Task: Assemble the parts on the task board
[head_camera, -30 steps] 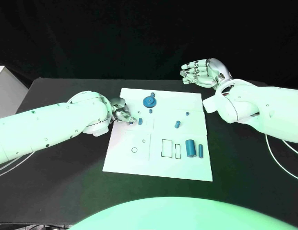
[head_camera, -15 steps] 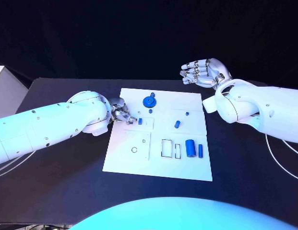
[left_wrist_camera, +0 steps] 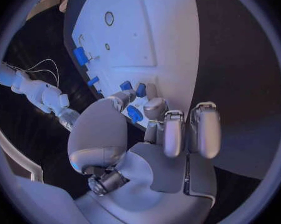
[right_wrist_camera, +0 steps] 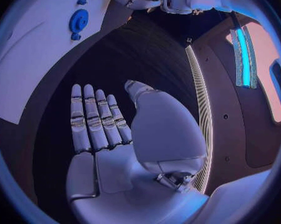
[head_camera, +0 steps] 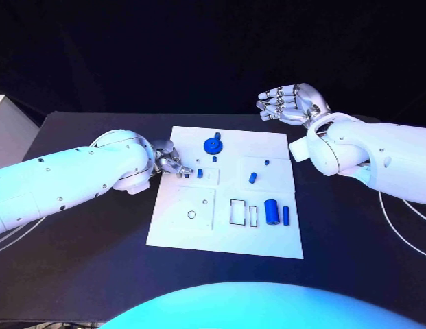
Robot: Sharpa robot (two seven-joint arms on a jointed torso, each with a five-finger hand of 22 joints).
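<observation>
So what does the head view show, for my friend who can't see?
A white task board lies on a black table with small blue parts on it. The left hand reaches its edge by a blue piece; the right hand hangs empty behind it.

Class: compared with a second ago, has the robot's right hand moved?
No. The right hand stays raised beyond the task board's far right corner, same spot relative to it.

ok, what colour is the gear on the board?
Blue; the gear shows best in the right wrist view.
</observation>
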